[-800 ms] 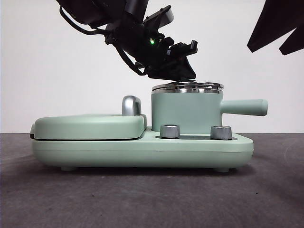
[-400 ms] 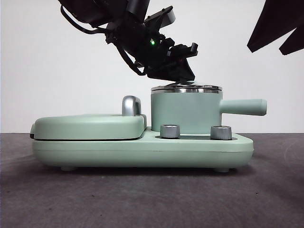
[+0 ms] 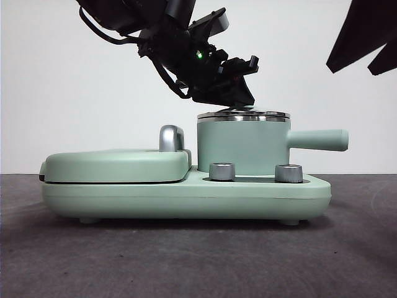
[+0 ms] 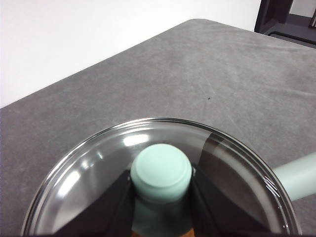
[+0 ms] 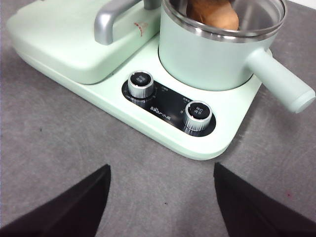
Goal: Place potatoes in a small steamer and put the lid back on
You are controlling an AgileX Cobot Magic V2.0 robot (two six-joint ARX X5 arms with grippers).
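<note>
The left gripper (image 4: 161, 207) is clenched on the mint knob of the lid (image 3: 243, 115), its jaws pressed to either side of the knob in the left wrist view. In the front view the lid sits on the steel rim of the small steamer (image 3: 242, 146), rim on rim. The potatoes (image 5: 213, 13) lie inside the pot, an orange-brown lump at about 12 o'clock in the right wrist view. The steamer's side handle (image 3: 317, 139) points to 3 o'clock in the front view, past the edge of the green base (image 3: 186, 198). The right gripper (image 5: 160, 197) hangs released above bare grey table (image 5: 59, 143), jaws spread wide, at 6 o'clock from the two dials (image 5: 140, 84). Small print lies between the dials, too small to read
</note>
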